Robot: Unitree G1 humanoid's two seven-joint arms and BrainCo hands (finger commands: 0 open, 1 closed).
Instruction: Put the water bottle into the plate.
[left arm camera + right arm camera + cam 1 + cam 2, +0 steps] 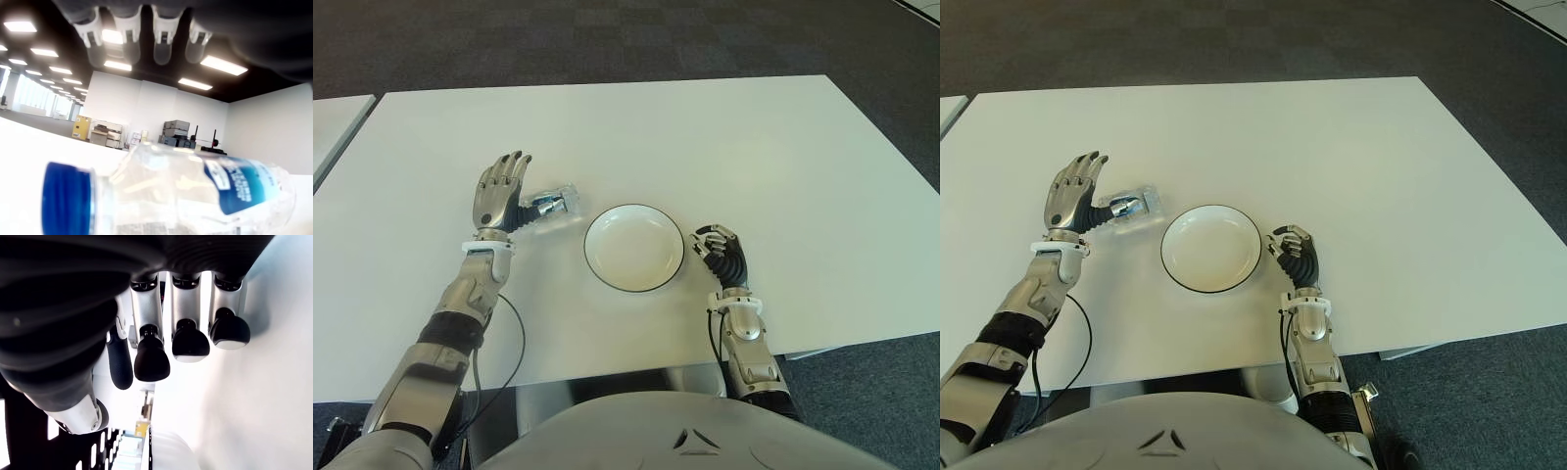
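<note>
A clear water bottle (555, 206) with a blue cap (68, 199) and a blue label lies on its side on the white table (724, 147), just left of the plate. The white plate (634, 250) with a dark rim sits empty near the table's front. My left hand (506, 184) stands beside the bottle's cap end with its fingers (128, 30) stretched out above the bottle, not wrapped around it. My right hand (721, 251) shows just right of the plate, its fingers (190, 341) curled with nothing in them.
Dark carpet surrounds the table. A second white table's corner (335, 117) shows at the far left. A black cable (517, 338) loops under my left forearm near the front edge. Bare tabletop stretches behind and to the right of the plate.
</note>
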